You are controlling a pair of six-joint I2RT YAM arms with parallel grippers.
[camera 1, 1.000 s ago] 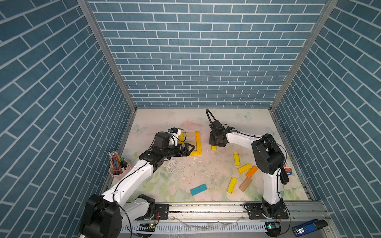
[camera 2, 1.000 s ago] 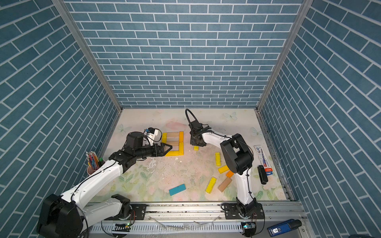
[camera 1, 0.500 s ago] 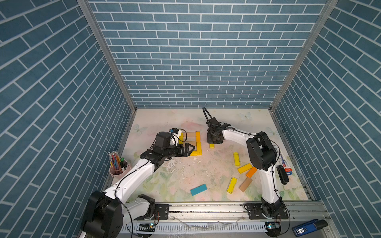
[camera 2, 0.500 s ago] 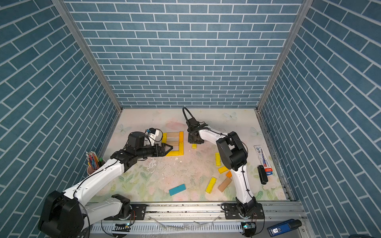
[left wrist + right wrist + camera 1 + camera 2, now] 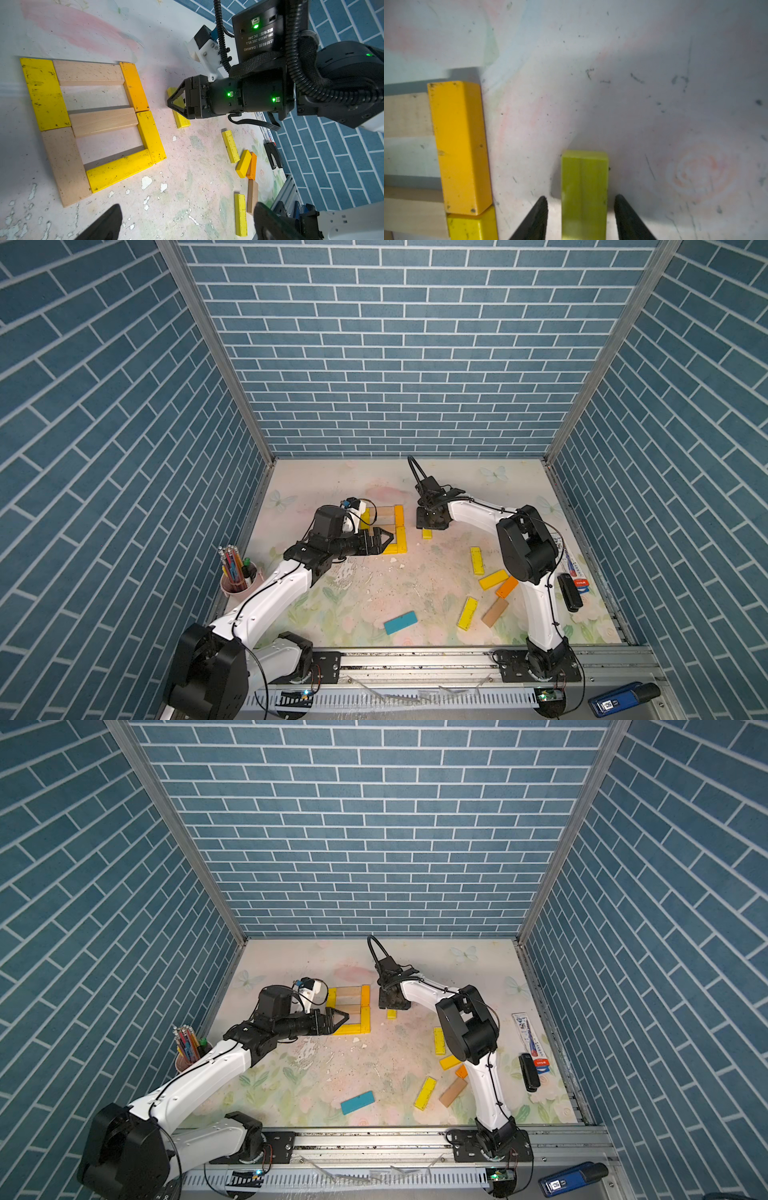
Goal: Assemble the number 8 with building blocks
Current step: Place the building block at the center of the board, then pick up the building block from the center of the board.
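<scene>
right pincer (image 5: 430, 527) | low over yellow block (image 5: 427, 534) | beside block figure (image 5: 401, 536)

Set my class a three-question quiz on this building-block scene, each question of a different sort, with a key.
1. True or false: the figure eight contains three tan blocks.
2. How many blocks make up that figure?
3. Over which block does the right hand stand, jaws apart? A teal, B yellow, C orange.
Key: 1 true. 2 seven. 3 B, the yellow block beside the figure.
</scene>
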